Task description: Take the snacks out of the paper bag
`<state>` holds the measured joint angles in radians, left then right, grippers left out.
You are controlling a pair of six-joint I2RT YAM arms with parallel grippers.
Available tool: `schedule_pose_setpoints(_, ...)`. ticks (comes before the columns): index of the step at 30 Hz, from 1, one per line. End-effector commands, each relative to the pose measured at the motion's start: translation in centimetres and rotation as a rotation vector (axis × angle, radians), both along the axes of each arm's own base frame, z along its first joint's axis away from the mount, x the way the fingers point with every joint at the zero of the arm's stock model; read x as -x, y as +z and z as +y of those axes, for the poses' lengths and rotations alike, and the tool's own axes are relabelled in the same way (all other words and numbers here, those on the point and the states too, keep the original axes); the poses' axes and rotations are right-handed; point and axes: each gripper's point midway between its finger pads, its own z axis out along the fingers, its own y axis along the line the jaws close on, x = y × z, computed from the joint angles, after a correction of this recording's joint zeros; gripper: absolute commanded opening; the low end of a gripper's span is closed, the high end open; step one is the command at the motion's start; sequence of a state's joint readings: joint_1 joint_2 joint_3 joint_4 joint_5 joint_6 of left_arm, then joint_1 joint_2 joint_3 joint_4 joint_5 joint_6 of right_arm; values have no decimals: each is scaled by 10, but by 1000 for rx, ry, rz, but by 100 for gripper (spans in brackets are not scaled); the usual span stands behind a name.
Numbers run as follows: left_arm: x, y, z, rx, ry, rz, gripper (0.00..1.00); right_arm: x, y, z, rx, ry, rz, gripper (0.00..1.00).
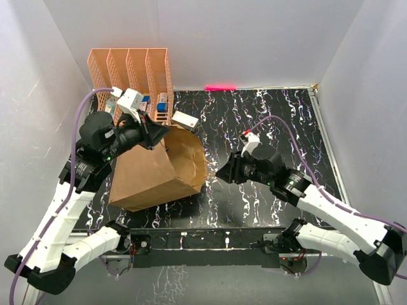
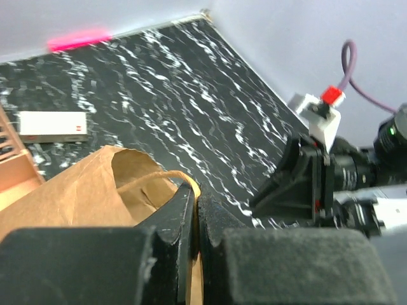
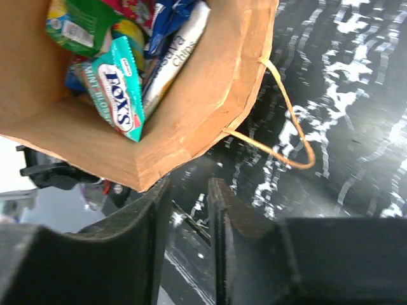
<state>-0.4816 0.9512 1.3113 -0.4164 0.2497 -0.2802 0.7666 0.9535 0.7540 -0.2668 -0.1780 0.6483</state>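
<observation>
The paper bag (image 1: 152, 178) lies tipped on its side on the black marbled table, mouth facing right. My left gripper (image 1: 159, 135) is shut on its upper twisted handle (image 2: 152, 178) at the rim; in the left wrist view the jaws (image 2: 198, 190) pinch the cord and paper. My right gripper (image 1: 219, 171) hovers just outside the mouth, slightly open with nothing between its fingers (image 3: 189, 184). Inside the bag (image 3: 197, 95) lie the snacks: a teal packet (image 3: 117, 89), a green bag (image 3: 73, 25), a dark blue chip bag (image 3: 168, 44) and a pink-red packet (image 3: 130, 7). The lower handle (image 3: 286, 127) sticks out above the table.
An orange mesh rack (image 1: 130, 70) with small boxes stands at the back left, behind the bag. A small white box (image 1: 185, 119) lies near the bag's top edge. White walls close in the table on three sides.
</observation>
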Motion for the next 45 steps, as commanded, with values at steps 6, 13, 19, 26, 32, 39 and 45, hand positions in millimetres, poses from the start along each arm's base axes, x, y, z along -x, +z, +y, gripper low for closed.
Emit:
schedule_pose_setpoints(6, 62, 8, -38, 100, -405, -99, 0, -13, 47, -53, 194, -152, -147, 71)
schedule_pose_setpoints(13, 83, 0, -28, 112, -401, -51, 0, 4, 51, 65, 75, 205, -181, 73)
schedule_pose_setpoints(19, 98, -11, -20, 157, -375, 24, 0, 39, 21, 156, 60, 273, -175, 64)
schedule_pose_setpoints(26, 98, -19, -24, 197, -379, 57, 0, 46, 17, 160, 3, 200, -223, 59)
schedule_pose_setpoints(32, 101, -16, -22, 202, -375, 47, 0, 32, 6, 126, -23, 57, -243, 58)
schedule_pose_setpoints(39, 99, -32, 0, 175, -229, 74, 0, 107, 7, 206, -19, 329, -319, 61)
schedule_pose_setpoints(45, 101, -36, 2, 170, -218, 100, 0, 75, 6, 170, -8, 160, -342, 66)
